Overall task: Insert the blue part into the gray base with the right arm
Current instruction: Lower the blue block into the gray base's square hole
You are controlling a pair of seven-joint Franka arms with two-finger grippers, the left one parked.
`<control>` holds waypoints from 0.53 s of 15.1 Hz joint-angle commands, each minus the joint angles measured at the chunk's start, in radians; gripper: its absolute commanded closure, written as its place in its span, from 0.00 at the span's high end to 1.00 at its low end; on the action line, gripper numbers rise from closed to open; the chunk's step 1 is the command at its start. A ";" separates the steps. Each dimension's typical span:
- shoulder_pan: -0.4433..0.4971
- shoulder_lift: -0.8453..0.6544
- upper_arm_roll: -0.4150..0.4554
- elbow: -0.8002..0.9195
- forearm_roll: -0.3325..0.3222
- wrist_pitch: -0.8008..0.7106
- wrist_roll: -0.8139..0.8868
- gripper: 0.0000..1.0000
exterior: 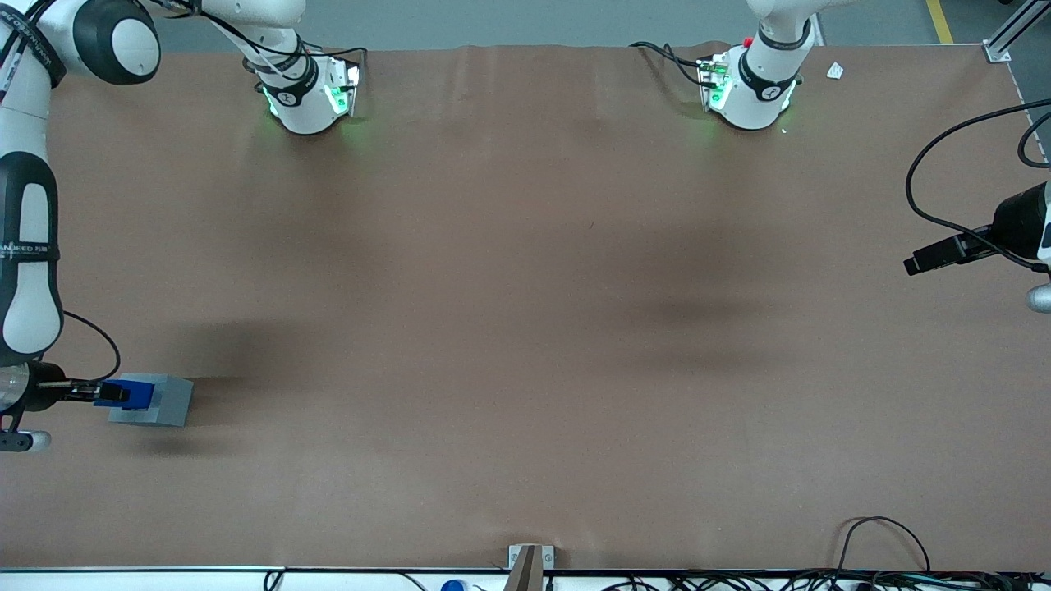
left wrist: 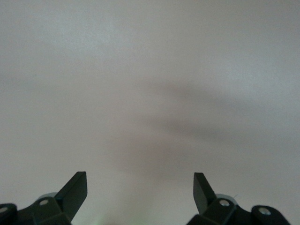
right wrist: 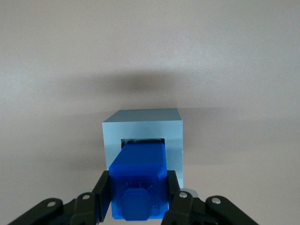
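Brown tabletop (exterior: 525, 328) filling most of the frame; white right arm (exterior: 29, 246) down the left edge of the front view; gray base (exterior: 160, 402) at lower left, above the tabletop; blue part (right wrist: 138, 180) poking into its square hole; tool (right wrist: 138, 199) squeezed tight on the blue part.

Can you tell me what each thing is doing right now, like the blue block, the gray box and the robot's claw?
blue part: held between the gripper's fingers, its lower end going into the gray base's recess.
gray base: hanging above the table, toward the working arm's end, recess filled by the blue part.
gripper: shut on the blue part, right above the gray base.
table: covered in brown sheet, flat.
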 commanded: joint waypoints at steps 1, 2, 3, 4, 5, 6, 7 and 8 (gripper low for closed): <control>-0.011 0.023 0.010 -0.004 0.003 0.030 0.004 0.00; -0.010 0.023 0.010 -0.004 0.003 0.030 0.004 0.00; -0.008 0.023 0.010 -0.002 0.003 0.030 0.004 0.00; -0.008 0.022 0.010 0.002 0.003 0.028 0.005 0.00; -0.008 0.022 0.011 0.007 0.005 0.030 0.015 0.00; -0.008 0.020 0.011 0.008 0.005 0.030 0.025 0.00; -0.007 0.019 0.013 0.010 0.005 0.030 0.030 0.00; -0.005 0.017 0.014 0.010 0.005 0.030 0.030 0.00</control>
